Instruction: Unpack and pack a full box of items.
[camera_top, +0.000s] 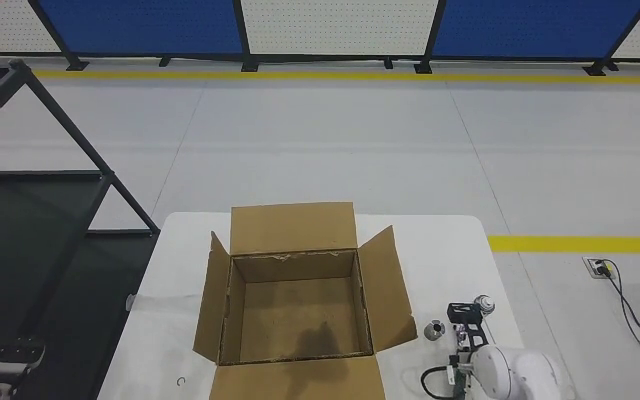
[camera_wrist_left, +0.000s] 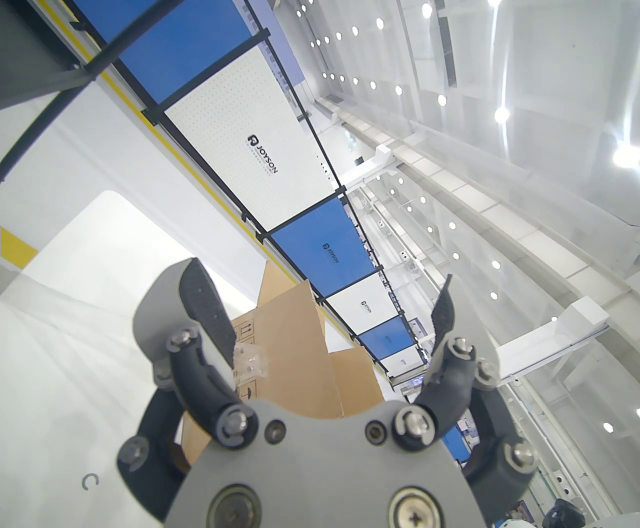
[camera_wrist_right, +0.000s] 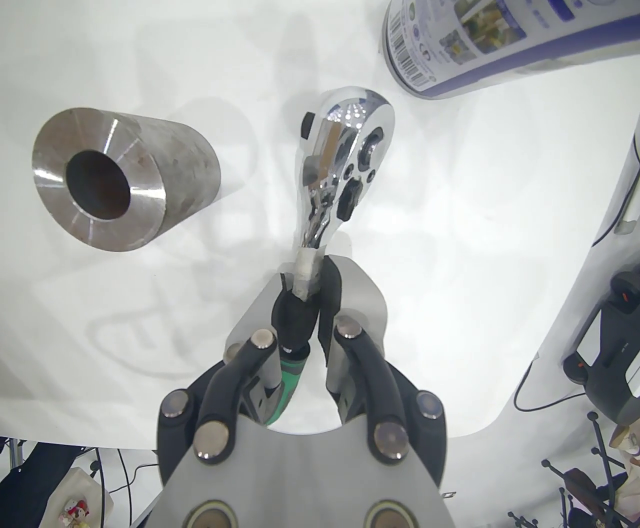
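Checking in from the remote station. The brown cardboard box (camera_top: 292, 228) is sitting in the middle of the white surface (camera_top: 450, 260) with all four flaps folded outward, and I'm seeing nothing but bare cardboard inside it.

The right gripper (camera_wrist_right: 307, 280) is hanging low over the surface on the right side of the box, well apart from it. Its jaws are clamping the neck of a ratchet wrench with a shiny chrome head and a green handle (camera_wrist_right: 345, 150). The handle is running back between the fingers and the head is sticking out in front. I can't tell whether the head is touching the surface.

A short, thick grey steel cylinder with a hole bored through it (camera_wrist_right: 125, 175) is standing near one side of the wrench head. A round can with a purple and white label (camera_wrist_right: 480, 40) is standing on the other side. Neither one is touching the wrench.

The left gripper (camera_wrist_left: 320, 300) is sitting off past the left edge of the surface and pointing upward toward the ceiling. Its jaws are spread wide and aren't holding anything, and the box's outer wall is showing between them, a bit farther off.

A small dark C-shaped ring (camera_top: 181, 381) is lying on the surface by the box's near left corner.
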